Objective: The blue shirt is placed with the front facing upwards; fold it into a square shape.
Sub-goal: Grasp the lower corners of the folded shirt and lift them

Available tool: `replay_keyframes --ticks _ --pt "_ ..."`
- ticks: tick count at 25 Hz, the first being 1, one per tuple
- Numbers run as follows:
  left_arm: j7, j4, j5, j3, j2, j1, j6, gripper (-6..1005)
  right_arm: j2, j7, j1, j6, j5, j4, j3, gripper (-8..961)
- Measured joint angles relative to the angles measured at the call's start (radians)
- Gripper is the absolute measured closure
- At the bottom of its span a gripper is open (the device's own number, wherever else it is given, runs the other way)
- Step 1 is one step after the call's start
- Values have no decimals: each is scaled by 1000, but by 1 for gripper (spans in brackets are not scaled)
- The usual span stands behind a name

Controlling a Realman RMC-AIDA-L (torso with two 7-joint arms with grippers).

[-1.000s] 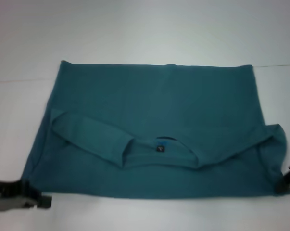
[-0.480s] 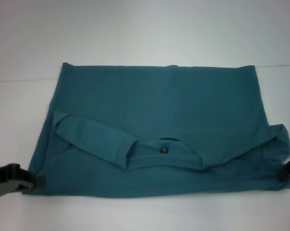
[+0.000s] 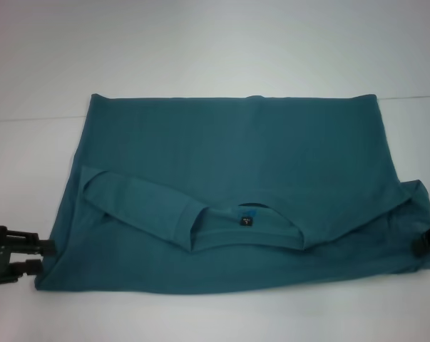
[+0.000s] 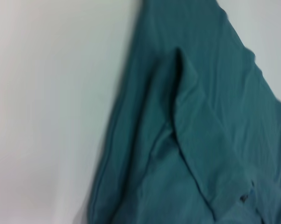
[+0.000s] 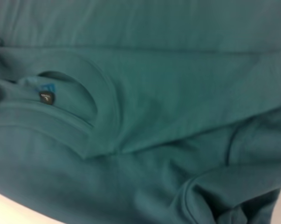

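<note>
Head view looks down over the whole blue shirt (image 3: 229, 185); both wrist views sit close, sharing its collar.

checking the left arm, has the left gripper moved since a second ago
Yes. In the head view the left gripper has pulled back toward the robot's left but still sits at the near left corner of the blue shirt.

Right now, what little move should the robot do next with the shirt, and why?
Probably keep the right gripper's hold on the blue shirt and grasp its near left corner with the left gripper. The shirt lies folded once, wider than deep, collar showing, so it is not square yet. The left gripper sits at its near left corner and the right gripper at its right edge.
</note>
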Motion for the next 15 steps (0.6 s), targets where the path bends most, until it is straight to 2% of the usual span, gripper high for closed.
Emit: replay_keyframes --ticks 6,11,15 --pt "-41 -45 29 -9 3 -4 -15 512 -18 -16 7 -39 62 0 57 878" --pt "-74 -65 57 -7 0 -1 -67 339 -18 -19 7 -43 66 0 57 878" --pt "-87 -66 57 -10 -3 5 -93 256 -17 -23 8 -44 67 1 58 878"
